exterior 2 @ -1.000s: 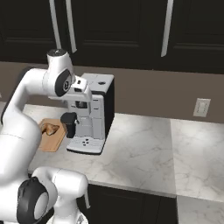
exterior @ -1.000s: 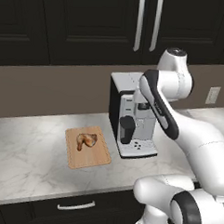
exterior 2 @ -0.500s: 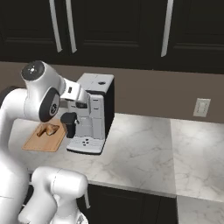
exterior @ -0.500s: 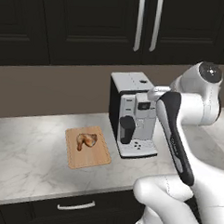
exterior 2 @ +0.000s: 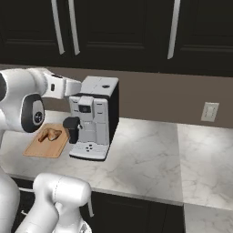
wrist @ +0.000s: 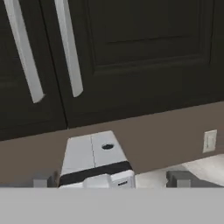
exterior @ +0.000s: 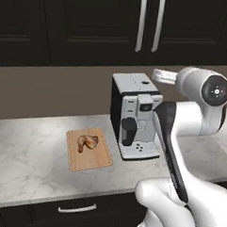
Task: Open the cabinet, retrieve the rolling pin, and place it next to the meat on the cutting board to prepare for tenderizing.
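Up high, the wide black-brown wall cabinet [wrist: 144, 52] has both panelled doors shut, its long silver bar handles [wrist: 68, 48] hanging side by side. Gripper [wrist: 111, 178] sits above the white and black coffee machine [exterior: 134, 116], its two dark fingertips [wrist: 178, 178] spread wide with nothing between them. Down on the marble counter [exterior 2: 150, 154], the glossy golden-brown meat [exterior: 87, 142] lies on the light tan wooden cutting board [exterior: 92, 159], just left of the machine.
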Tool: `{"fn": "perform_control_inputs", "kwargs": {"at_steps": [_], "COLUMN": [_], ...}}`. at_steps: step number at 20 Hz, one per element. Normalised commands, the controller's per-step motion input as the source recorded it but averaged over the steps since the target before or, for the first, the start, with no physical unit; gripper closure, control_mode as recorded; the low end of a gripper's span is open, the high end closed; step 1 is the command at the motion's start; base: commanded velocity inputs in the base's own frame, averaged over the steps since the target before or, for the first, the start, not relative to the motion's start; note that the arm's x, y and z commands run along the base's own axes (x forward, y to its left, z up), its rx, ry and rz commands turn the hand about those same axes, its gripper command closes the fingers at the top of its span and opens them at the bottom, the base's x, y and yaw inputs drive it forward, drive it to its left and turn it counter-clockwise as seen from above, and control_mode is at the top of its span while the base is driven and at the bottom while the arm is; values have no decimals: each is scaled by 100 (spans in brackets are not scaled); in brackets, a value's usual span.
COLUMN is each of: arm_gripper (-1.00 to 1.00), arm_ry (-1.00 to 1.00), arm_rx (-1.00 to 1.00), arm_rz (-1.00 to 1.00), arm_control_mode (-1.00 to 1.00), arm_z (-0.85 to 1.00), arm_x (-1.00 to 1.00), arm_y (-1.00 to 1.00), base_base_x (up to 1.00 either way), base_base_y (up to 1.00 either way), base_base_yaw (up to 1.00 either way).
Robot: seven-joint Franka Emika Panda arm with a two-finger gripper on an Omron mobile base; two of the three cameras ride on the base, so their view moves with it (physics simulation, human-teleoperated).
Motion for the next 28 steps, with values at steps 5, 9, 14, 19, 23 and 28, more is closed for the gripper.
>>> {"fn": "perform_control_inputs", "kwargs": {"at_steps": [5, 9, 14, 19, 23, 28], "arm_gripper": [-100, -100, -100, -100, -100, -100], "arm_ry": [-39, -25, -2, -1, -1, 0], "arm_rx": [-8, -7, 0, 0, 0, 0], "arm_rz": [0, 0, 0, 0, 0, 0], "arm_control_mode": [-100, -100, -100, -100, -100, -100], "arm_z": [61, 18, 0, 0, 0, 5], "arm_x": [-7, -4, 4, 12, 1, 2], "arm_y": [12, 2, 0, -3, -7, -3], "base_base_x": [0, 0, 0, 0, 0, 0], "base_base_y": [0, 0, 0, 0, 0, 0], "base_base_yaw": [0, 0, 0, 0, 0, 0]}}
